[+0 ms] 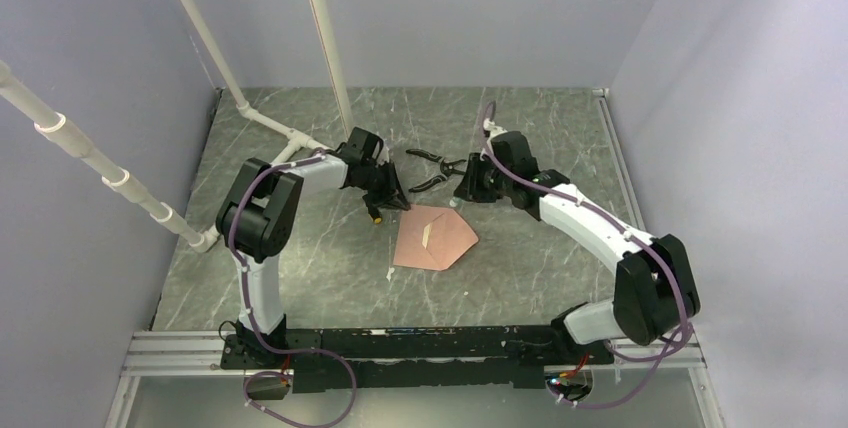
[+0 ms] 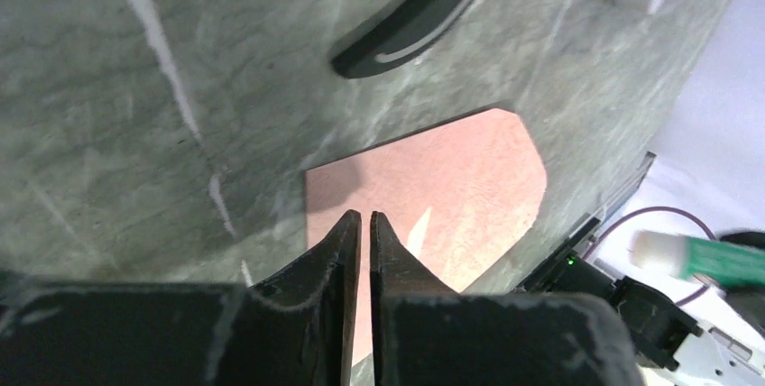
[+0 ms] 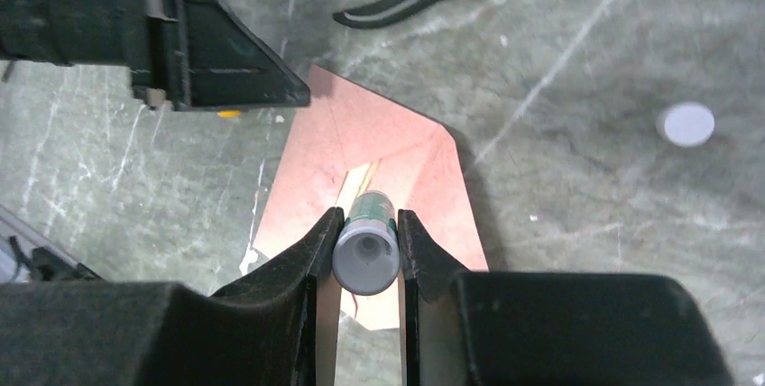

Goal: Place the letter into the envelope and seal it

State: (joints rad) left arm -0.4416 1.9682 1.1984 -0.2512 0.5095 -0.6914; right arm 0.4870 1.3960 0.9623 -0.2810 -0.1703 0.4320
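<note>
Nearest arm bases: envelope (image 1: 435, 238) flat on table (image 1: 300, 278), flap (image 1: 466, 240) open, pointing toward right arm's side; pale strip (image 3: 360, 177) shows inside. Letter not seen apart from envelope; likely already inside, cannot tell. Paper judged light, thin, floppy, apt to slide on smooth stone: pin body, fold flap by tip.

At envelope's far-left corner: left gripper (image 2: 365, 219), fingers almost together, empty.

Over envelope's far edge: right gripper (image 3: 365, 224) clamped on glue stick (image 3: 366, 258).

Beyond envelope: pliers (image 1: 430, 168), white cap (image 3: 686, 123).

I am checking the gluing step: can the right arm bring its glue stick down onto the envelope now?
Probably yes: the right gripper, jaws shut on the glue stick, hangs over the envelope with nothing between; the left gripper sits aside.
</note>
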